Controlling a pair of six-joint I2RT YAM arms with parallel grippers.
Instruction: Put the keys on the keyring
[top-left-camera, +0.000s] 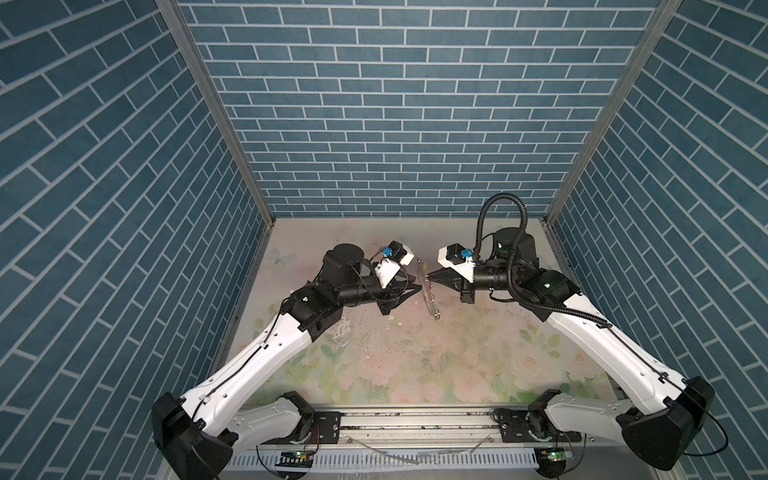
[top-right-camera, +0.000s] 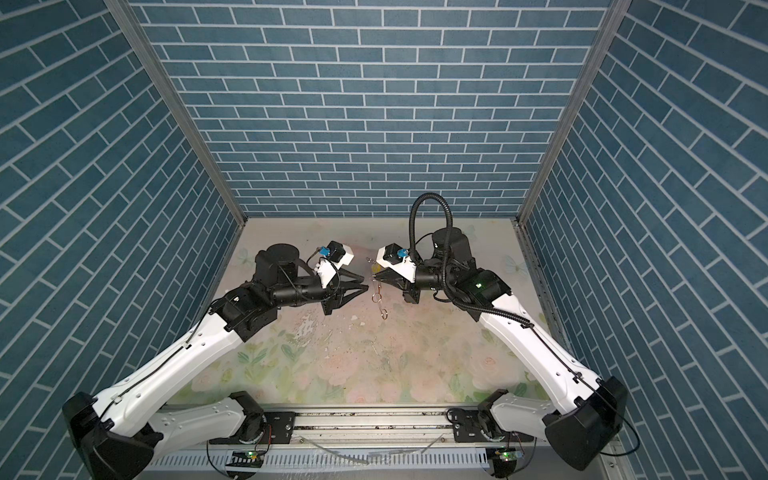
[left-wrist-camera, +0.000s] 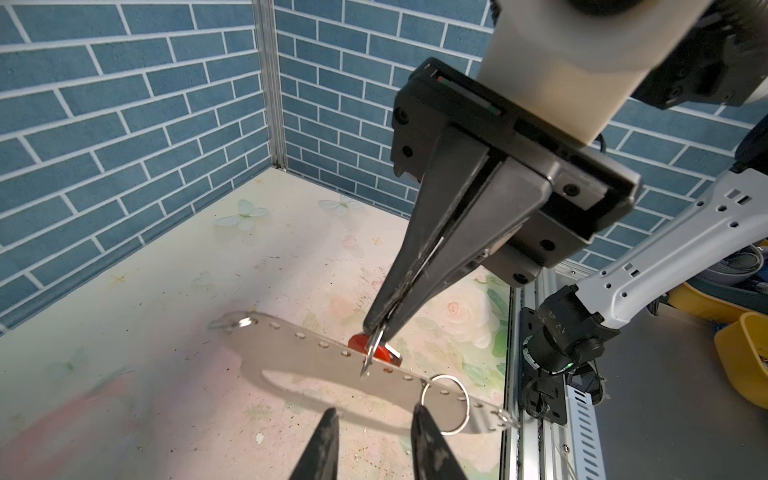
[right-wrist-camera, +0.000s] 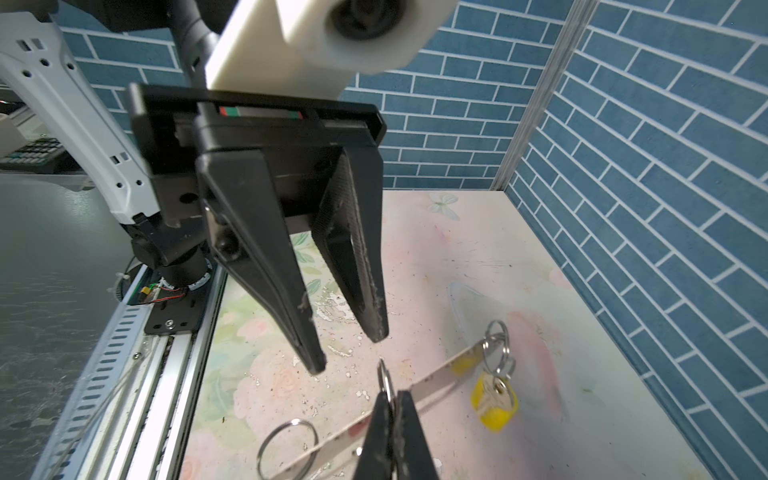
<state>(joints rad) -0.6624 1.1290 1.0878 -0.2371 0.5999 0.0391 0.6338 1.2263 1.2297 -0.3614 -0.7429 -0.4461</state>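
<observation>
Right gripper (left-wrist-camera: 376, 332) is clenched on a metal ring (right-wrist-camera: 385, 380) threaded at the holed edge of the keyring (left-wrist-camera: 299, 357), a pale flat strap raised off the floral table (left-wrist-camera: 166, 291). A red tag (left-wrist-camera: 380, 353) shows just behind the clenched tips. Left gripper (right-wrist-camera: 347, 353) is released, jaws apart and grasping nothing. In both top views it sits at 9 o'clock of the strap, the right gripper at 3 o'clock. Yellow-tagged key (right-wrist-camera: 494, 401) hangs from a ring at the strap's 12 o'clock end. An empty ring (left-wrist-camera: 444, 401) sits near the 6 o'clock end.

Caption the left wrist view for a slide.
Right end effector shut on a small split ring at the holed keyring edge, red tag behind; left end effector open nearby.
</observation>
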